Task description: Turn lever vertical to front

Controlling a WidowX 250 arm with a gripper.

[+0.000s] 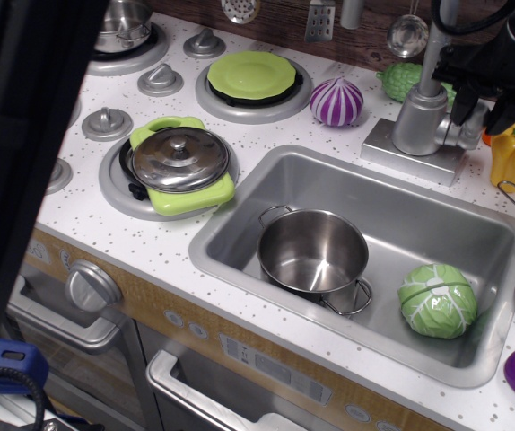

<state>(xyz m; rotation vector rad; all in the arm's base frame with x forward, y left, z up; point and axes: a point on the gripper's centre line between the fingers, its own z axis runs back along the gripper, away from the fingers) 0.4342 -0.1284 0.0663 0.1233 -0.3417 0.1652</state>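
**Lever straddled by end effector at faucet**

The lever (475, 121) is seen at the right side of the faucet body (419, 121), mostly hidden behind the black end effector (478, 109); only a short silver-grey stub is visible, so its angle can't be judged. The end effector is lowered over it from the upper right, w/ one dark finger (463, 103) on the faucet side and another on the far side; the jaws look spread around the lever, but whether they press on it can't be told.

Just left of the end effector, the faucet is mounted on a square base (410, 153) at the back of the desk (159, 242). A yellow pepper (514, 153) is placed just right of it, a green veg (401, 79) behind-left. Further left, a purple onion (336, 101) and a green plate (252, 74) are set. Below the end effector, the sink (500, 355) is occupied by a steel pot (313, 251) and a cabbage (436, 301), apart. Far left, a lidded pan (180, 160) is rested on a burner.
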